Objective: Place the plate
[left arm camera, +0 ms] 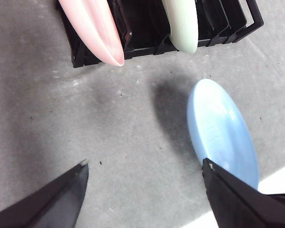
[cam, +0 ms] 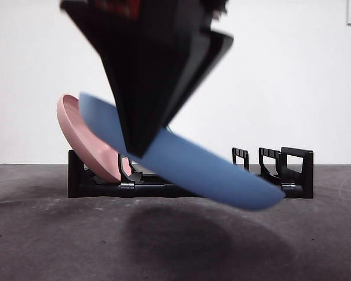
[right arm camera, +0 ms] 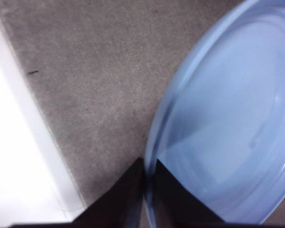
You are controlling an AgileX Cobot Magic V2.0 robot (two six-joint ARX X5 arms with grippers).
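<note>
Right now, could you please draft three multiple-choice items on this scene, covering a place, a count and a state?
1. Where is the pink plate?
A. Flat on the table
B. Leaning in the black rack
C. In a gripper

2. How many plates show in the left wrist view?
A. One
B. Two
C. Three

3. What is the blue plate's state?
A. Held tilted above the table
B. Slotted in the rack
C. Stacked on another plate

Answers:
1 B, its lower edge sits in the rack.
2 C, pink, pale green plate and blue.
3 A, the right gripper pinches its rim, shadow beneath.
</note>
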